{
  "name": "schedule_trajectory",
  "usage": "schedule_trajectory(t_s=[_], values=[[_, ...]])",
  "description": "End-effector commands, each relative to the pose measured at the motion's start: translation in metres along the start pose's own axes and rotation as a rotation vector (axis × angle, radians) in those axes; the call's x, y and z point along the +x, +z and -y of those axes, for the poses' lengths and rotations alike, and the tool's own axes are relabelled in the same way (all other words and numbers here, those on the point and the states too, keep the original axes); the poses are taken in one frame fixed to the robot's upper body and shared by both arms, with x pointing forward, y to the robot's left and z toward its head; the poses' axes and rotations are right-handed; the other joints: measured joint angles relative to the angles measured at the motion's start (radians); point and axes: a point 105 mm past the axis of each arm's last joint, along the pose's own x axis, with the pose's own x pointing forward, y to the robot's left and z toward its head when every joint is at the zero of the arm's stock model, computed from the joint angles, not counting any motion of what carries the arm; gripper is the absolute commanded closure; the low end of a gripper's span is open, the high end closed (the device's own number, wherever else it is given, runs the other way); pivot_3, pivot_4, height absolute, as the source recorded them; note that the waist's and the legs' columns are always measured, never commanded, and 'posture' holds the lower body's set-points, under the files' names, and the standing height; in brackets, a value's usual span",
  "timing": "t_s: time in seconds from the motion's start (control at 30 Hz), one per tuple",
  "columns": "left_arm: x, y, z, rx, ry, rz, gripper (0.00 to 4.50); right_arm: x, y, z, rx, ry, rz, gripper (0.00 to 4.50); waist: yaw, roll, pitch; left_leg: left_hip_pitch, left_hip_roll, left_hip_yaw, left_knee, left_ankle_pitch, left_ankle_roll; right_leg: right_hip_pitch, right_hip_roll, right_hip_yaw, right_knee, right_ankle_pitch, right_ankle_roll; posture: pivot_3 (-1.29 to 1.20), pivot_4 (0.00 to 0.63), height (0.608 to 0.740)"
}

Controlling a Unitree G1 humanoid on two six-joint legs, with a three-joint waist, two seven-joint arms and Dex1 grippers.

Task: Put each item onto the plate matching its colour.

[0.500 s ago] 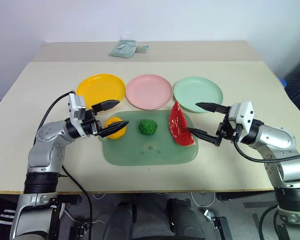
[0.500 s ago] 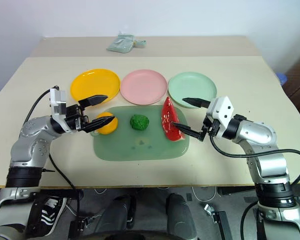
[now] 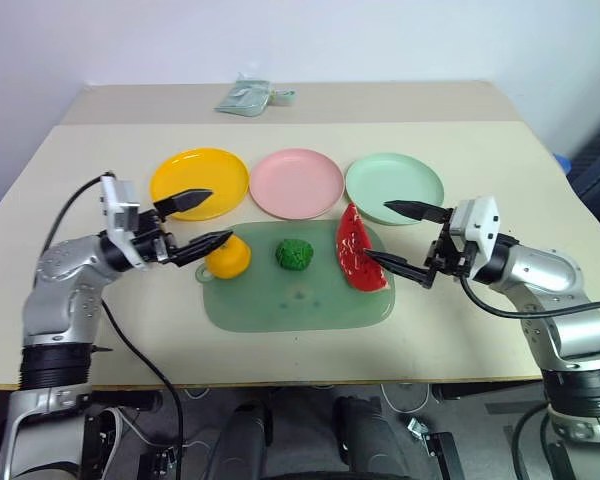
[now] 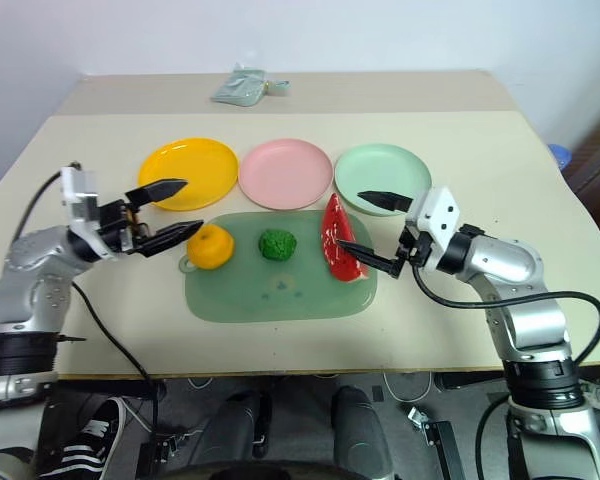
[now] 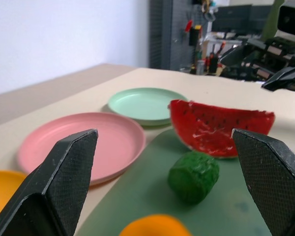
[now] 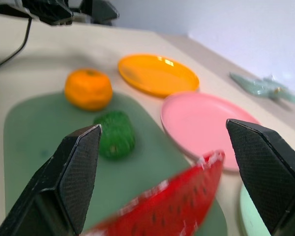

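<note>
Three items lie on a translucent green mat [image 3: 300, 300]: an orange fruit [image 3: 227, 257] at its left end, a bumpy green ball [image 3: 295, 254] in the middle and a red watermelon wedge [image 3: 358, 250] at its right end. Behind the mat stand a yellow plate [image 3: 200, 180], a pink plate [image 3: 297, 183] and a mint plate [image 3: 394, 188], all bare. My left gripper [image 3: 218, 217] is open just left of the orange fruit, its lower fingertip close to it. My right gripper [image 3: 376, 232] is open beside the wedge's right side, the lower fingertip at the wedge's edge.
A pale green packet [image 3: 245, 97] lies at the back of the table. The table's front edge runs close below the mat. A black cable [image 3: 130, 340] hangs from my left arm.
My left arm has drawn back to the left, so its lower finger now overlaps only the top edge of the orange fruit. The right gripper has barely shifted. The items have not moved.
</note>
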Motion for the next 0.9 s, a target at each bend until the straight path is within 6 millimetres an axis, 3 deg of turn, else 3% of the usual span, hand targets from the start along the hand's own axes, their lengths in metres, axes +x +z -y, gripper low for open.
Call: schedule_trajectory(t_s=[0.03,0.13,0.23,0.33,0.47,0.63,0.9], values=[[-0.013,0.013,0.0,0.013,0.029,0.013,0.0,0.006,0.017,0.003,-0.018,0.038,0.045,0.35,0.0,0.0,0.0,0.0,0.0,0.0,0.0,0.0,0.0,0.0,0.0,0.0,0.0,0.0,0.0,0.0,0.15,0.74],[-0.022,0.014,-0.001,-0.015,0.043,-0.012,0.0,0.004,0.025,0.006,0.063,0.1,0.052,0.35,0.007,0.0,0.0,0.0,0.0,0.0,0.0,0.0,0.0,0.0,0.0,0.0,0.0,0.0,0.0,0.0,0.15,0.74],[-0.025,-0.001,0.002,-0.08,0.057,-0.112,0.0,0.003,0.038,0.004,0.078,0.173,0.042,0.35,0.006,0.0,0.0,0.0,0.0,0.0,0.001,0.0,0.0,0.0,0.0,0.0,0.0,0.0,0.0,0.0,0.15,0.74],[-0.02,-0.018,0.006,-0.018,0.055,-0.226,0.0,0.0,0.052,-0.004,0.053,0.259,-0.009,0.35,0.006,0.0,0.0,0.0,0.0,0.0,0.0,0.0,0.0,0.0,0.0,0.0,0.0,0.0,0.0,0.0,0.15,0.74],[-0.006,-0.027,0.011,0.048,0.022,-0.254,0.0,0.005,0.064,-0.008,0.026,0.296,-0.089,0.35,0.004,0.0,0.0,0.0,0.0,0.0,0.0,0.0,0.0,0.0,0.0,0.0,0.0,0.0,0.0,0.0,0.15,0.74],[0.001,-0.043,0.012,0.072,0.013,-0.284,0.0,0.01,0.072,-0.008,-0.02,0.274,-0.092,0.35,0.004,0.0,0.0,0.0,0.0,0.0,0.0,0.0,0.0,-0.001,0.0,0.0,0.0,0.0,0.0,0.0,0.15,0.74],[0.014,-0.064,0.003,0.122,0.062,-0.317,0.0,0.008,0.067,-0.011,0.003,0.253,-0.075,0.35,0.006,0.0,0.0,-0.001,0.0,0.0,0.0,0.0,0.0,-0.001,0.0,0.0,0.0,0.0,0.0,0.0,0.15,0.74]])
